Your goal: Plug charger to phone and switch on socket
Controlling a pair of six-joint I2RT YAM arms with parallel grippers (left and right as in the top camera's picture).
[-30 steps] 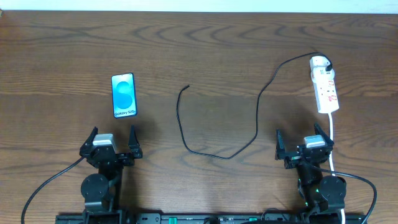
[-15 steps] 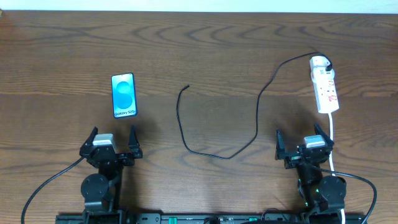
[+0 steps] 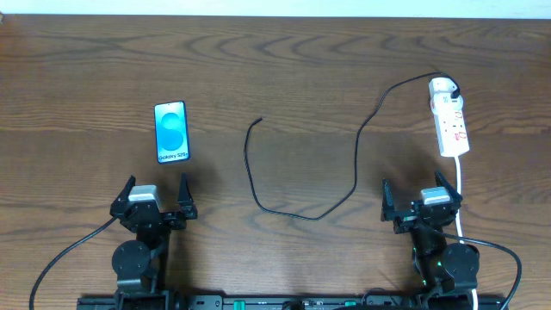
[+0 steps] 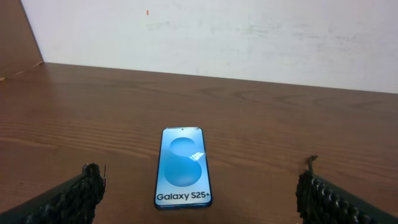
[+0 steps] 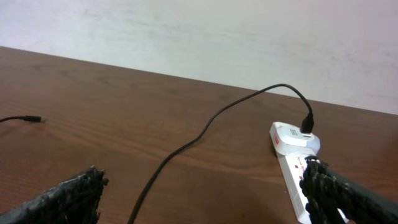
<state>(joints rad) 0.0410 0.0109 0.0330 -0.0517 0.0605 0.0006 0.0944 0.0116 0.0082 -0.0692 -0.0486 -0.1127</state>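
On the left, the left tool (image 3: 157,182) hangs low over the desk (image 3: 301,60) with its fingers spread wide and nothing between them. Just beyond it lies the phone (image 3: 170,132), flat, screen up, reading "Galaxy S25+". Well to its right, the small plug (image 3: 260,120) at the free end of the black charger cable (image 3: 356,164) lies on the bare wood, apart from the phone; the cable loops toward the robot, then climbs to an adapter at the far end of the white power strip (image 3: 450,125). The right tool (image 3: 414,184) sits just short of the strip, beside its white cord (image 3: 460,185), equally wide and empty.

Nothing appears started: the first step, fetching the plug, is still ahead. Next, one tool likely must reach to the plug, pinch it near its tip, and carry it to the phone's near edge while the other steadies the phone.
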